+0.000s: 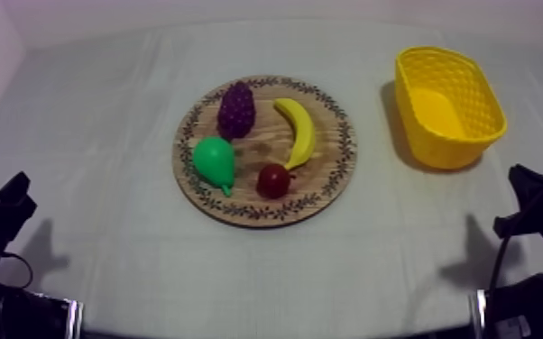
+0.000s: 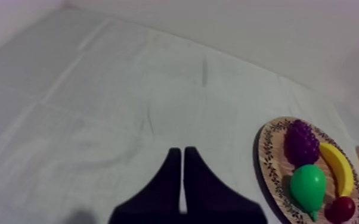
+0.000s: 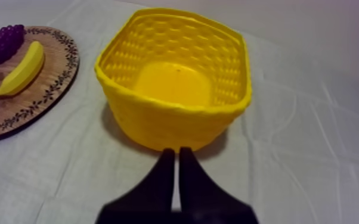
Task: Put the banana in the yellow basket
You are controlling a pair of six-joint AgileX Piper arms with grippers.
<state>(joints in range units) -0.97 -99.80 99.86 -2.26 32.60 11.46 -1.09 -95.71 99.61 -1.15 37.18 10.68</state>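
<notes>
1. Four toy fruits lie on the board (image 1: 329,126): the banana (image 1: 299,131) is on its right half, curved, with one end near the grapes (image 1: 236,109) and the other just beside the small red fruit (image 1: 273,180), perhaps touching it; the pear (image 1: 214,160) is at the left
2. Both grippers wait at their own sides, well apart from the board; the left gripper (image 2: 182,152) and the right gripper (image 3: 176,152) each have their fingers pressed together in a narrow wedge, holding nothing
3. Nothing is lifted yet, so I judge the step in hand to be the reach; the right gripper looks the better choice, since the basket (image 1: 476,106) stands at the right and the banana lies on the side of the board nearest it
4. Spread the fingers before coming down, then close across the banana's middle, where it is clear of the grapes and the small red fruit; a grip near the lower end could knock that fruit
5. Lift above the basket's rim before crossing; the basket is upright and empty, so release low inside
6. The cloth (image 1: 104,135) is grey-white with faint creases; a sideways push might shift the board, so come straight down
7. Behind the table's far edge is a plain pale wall (image 1: 284,11)
</notes>
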